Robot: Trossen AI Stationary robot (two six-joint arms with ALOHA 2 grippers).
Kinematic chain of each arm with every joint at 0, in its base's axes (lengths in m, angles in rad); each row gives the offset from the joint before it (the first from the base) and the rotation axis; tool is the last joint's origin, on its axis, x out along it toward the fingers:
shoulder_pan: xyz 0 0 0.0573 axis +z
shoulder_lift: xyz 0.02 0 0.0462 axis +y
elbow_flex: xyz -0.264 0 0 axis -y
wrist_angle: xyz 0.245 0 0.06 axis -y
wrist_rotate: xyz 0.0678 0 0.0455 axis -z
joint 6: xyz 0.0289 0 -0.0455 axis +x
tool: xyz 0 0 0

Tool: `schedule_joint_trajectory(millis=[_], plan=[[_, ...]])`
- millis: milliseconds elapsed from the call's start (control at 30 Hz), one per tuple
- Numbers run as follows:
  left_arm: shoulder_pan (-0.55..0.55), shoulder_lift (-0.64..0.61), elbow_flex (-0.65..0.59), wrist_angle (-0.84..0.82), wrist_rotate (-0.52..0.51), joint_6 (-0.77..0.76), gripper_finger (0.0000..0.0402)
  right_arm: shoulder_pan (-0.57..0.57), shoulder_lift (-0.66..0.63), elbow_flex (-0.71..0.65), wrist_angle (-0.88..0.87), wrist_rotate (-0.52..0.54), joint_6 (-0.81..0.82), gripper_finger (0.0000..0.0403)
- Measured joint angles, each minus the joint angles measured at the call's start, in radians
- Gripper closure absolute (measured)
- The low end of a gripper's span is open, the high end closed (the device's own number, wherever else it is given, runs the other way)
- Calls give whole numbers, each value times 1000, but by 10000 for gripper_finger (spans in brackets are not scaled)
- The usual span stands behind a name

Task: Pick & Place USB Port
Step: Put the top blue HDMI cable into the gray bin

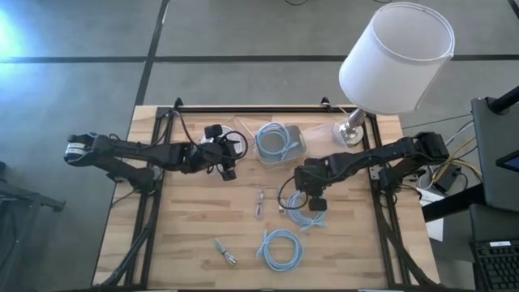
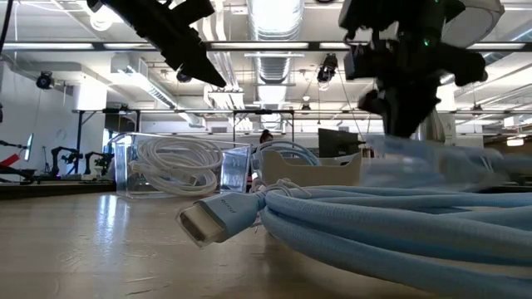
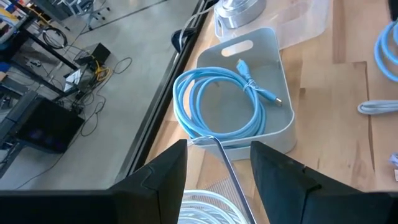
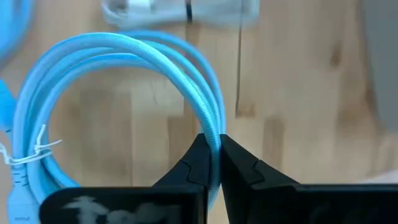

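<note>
Pinched tight, the right gripper (image 4: 212, 163) has its two dark, wedge-shaped fingers closed on the light-blue braided cable coil (image 4: 124, 93), holding one arc of its rounded, woven-looking loops. That coil is being lifted off the pale wooden plank table (image 1: 186, 235), near the middle right in the high view, bound at one side by a thin white twist tie (image 4: 31, 152).

A second round light-blue cable coil (image 1: 280, 247) lies flat near the table's front edge, with a small metal-tipped connector (image 1: 226, 253) to its left. Another small connector piece (image 1: 260, 200) lies near the table's centre.

At the back, the left gripper (image 3: 217, 165) hangs above the table with its blunt black fingers spread apart, holding nothing. Just beyond it sits a grey, smooth-walled plastic bin with rounded corners (image 3: 283, 68), holding a coiled blue cable (image 3: 214, 102). A white drum-shaped lampshade on a shiny metal base (image 1: 395, 57) stands at the back right corner.
</note>
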Motion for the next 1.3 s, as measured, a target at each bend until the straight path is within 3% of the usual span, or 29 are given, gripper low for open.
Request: schedule_joint_trajectory(millis=[200, 567, 733, 1033, 1300], plan=[[1, 0, 0, 0, 0, 0, 220, -14, -76, 65, -4, 56, -93, 384], [1, 0, 0, 0, 0, -1, 220, -80, -265, 185, 6, 369, -223, 385], [0, 0, 0, 0, 0, -2, 220, -132, -281, 176, 164, 555, -285, 385], [0, 0, 0, -1, 0, -3, 220, -260, -151, 24, 566, 549, -343, 385], [0, 0, 0, -3, 0, -3, 220, -347, 0, -2, 682, 612, -362, 385]])
